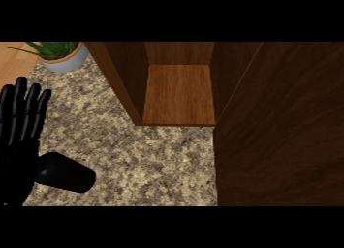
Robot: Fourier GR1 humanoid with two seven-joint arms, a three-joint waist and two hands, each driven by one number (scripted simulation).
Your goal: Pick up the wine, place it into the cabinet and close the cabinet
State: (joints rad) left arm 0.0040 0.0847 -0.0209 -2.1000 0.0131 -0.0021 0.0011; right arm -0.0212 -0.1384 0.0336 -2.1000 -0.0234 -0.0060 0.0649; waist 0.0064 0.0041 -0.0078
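Note:
My left hand (13, 131) stands at the view's left edge, open, fingers straight and pointing up, the dark wine bottle sticking out to its right over the counter. The wooden cabinet (120, 77) stands open at the back centre, and its lighter shelf floor (179, 94) is bare. A wide dark wooden panel (289, 131), apparently the cabinet's open door, fills the right side of the view. The wine bottle is partly hidden by my left hand, and my right hand does not show.
A potted green plant in a pale pot (63, 57) stands at the back left next to the cabinet's left wall. Speckled granite counter (138, 155) lies between my left hand and the dark panel. A strip of light wood (6, 63) shows at far left.

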